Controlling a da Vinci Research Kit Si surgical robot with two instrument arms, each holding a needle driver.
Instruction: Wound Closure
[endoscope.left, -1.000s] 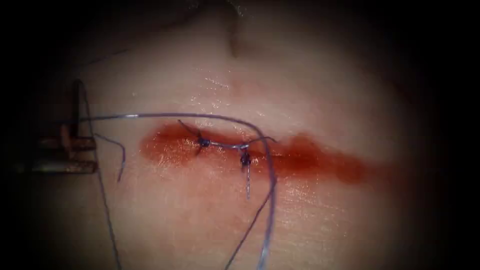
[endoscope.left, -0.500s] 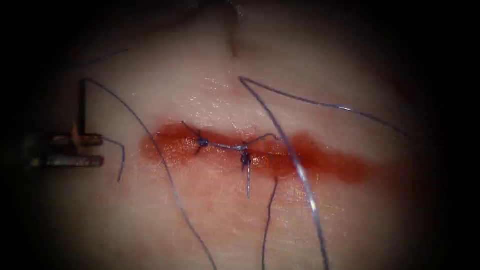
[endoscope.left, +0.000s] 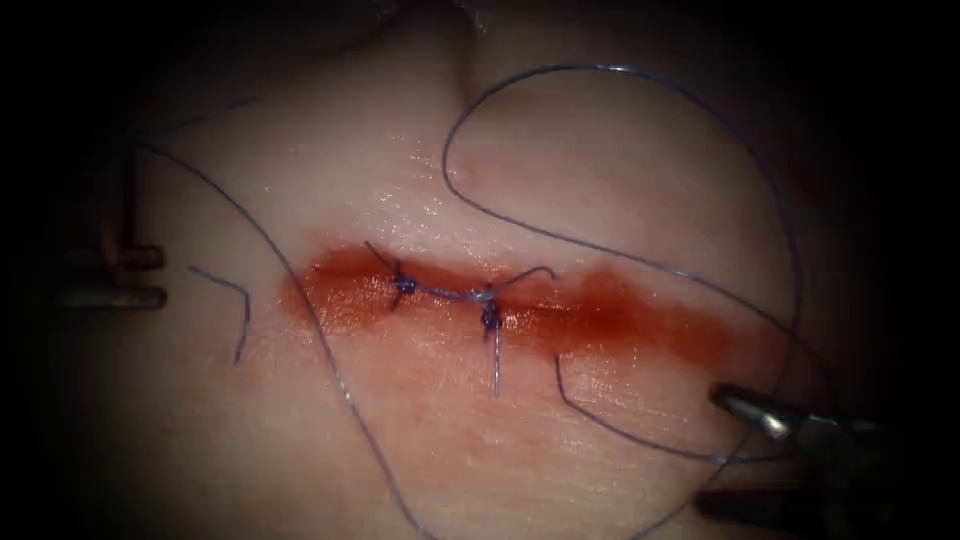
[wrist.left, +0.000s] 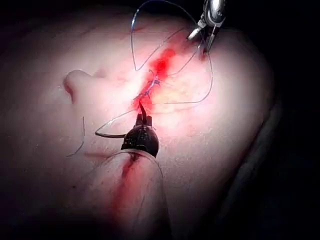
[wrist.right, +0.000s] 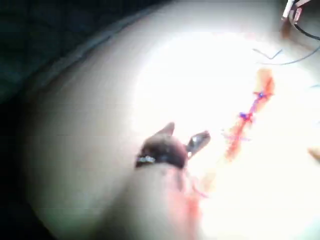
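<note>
The right gripper (endoscope.left: 725, 450) sits wide open and empty just off the pale pork tissue's (endoscope.left: 420, 440) red cut (endoscope.left: 600, 315), nearest the loose purple thread (endoscope.left: 640, 440), while the left gripper (endoscope.left: 150, 278) is shut on the dark curved needle (wrist.left: 142, 111) (out of the tissue).

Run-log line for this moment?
left end effector: holds needle, left of cut, outside tissue | right end effector: open, empty | thread: loose loops

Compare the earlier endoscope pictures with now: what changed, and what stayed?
The right end effector came in at lower right, open, holding nothing. The left end effector, holding the needle outside the tissue, drew back left. The thread slackened into a wide loop right. The stitches stayed.
</note>
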